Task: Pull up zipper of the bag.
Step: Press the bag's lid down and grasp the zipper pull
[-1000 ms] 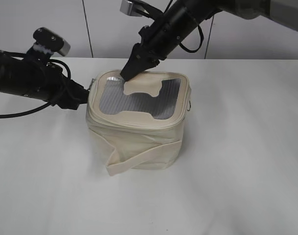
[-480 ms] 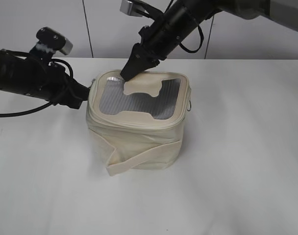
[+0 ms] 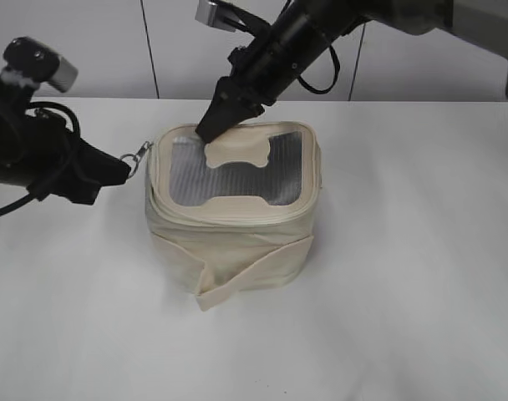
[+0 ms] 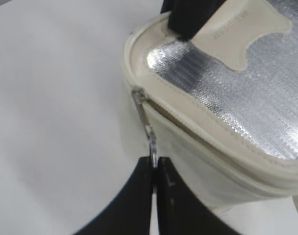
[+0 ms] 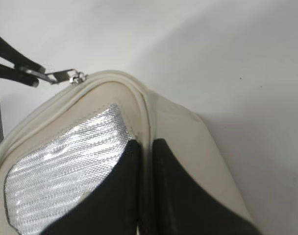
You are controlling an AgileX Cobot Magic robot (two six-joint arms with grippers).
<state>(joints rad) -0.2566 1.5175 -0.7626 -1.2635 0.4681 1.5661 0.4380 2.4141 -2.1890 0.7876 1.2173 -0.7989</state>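
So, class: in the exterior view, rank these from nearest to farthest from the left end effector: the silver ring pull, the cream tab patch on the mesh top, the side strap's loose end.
1. Ring pull: pinched in the left end effector, at the bag's left rim.
2. Tab patch: on the mesh top, toward the back.
3. Strap end: low at the bag's front.

One bag stands on one counter. Two claws are in view: the left claw and the right claw. The bag's lid has one mesh panel and two cream tabs. One strap shows. One zipper shows, with one ring pull visible.
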